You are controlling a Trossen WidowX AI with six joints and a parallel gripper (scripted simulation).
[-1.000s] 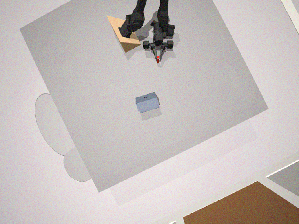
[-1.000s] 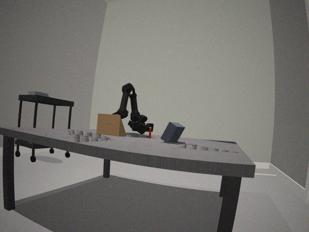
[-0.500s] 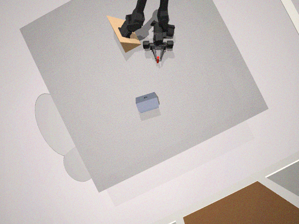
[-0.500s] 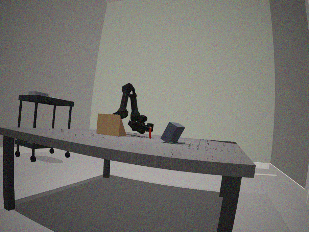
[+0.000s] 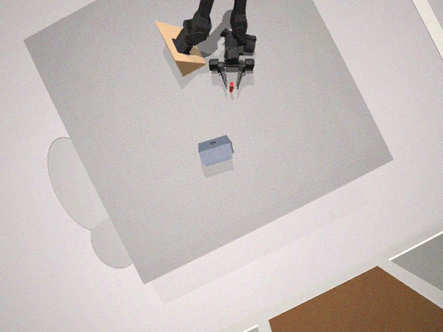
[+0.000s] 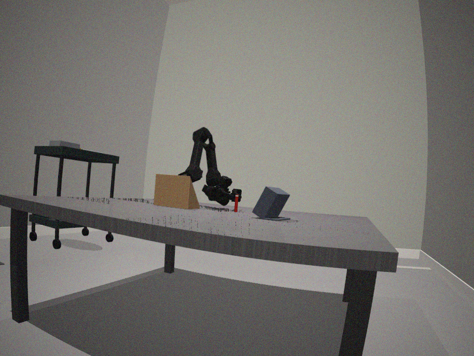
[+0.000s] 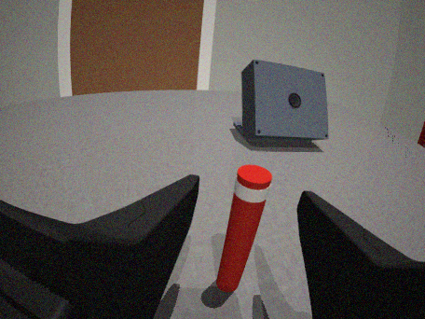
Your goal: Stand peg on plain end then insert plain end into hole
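The red peg [image 5: 231, 87] [image 6: 236, 203] [image 7: 243, 228] stands upright on the table, white band at its top end and plain end down. My gripper [image 5: 232, 88] [image 7: 250, 192] is open, with one finger on each side of the peg and a gap to both. The peg stands free between the fingertips. The blue-grey sloped panel [image 5: 215, 153] [image 6: 270, 203] [image 7: 275, 112] is beyond the peg. Its one round hole [image 5: 212, 143] [image 7: 294, 100] is empty and faces up toward the robot's side. In the exterior view the fingers are hard to make out.
A tan wedge-shaped block [image 5: 190, 66] [image 6: 172, 191] stands on the table [image 5: 169, 215] [image 6: 314, 233] under the arm's base, which sits on its sloped face. A dark side table [image 6: 87, 154] stands far off behind.
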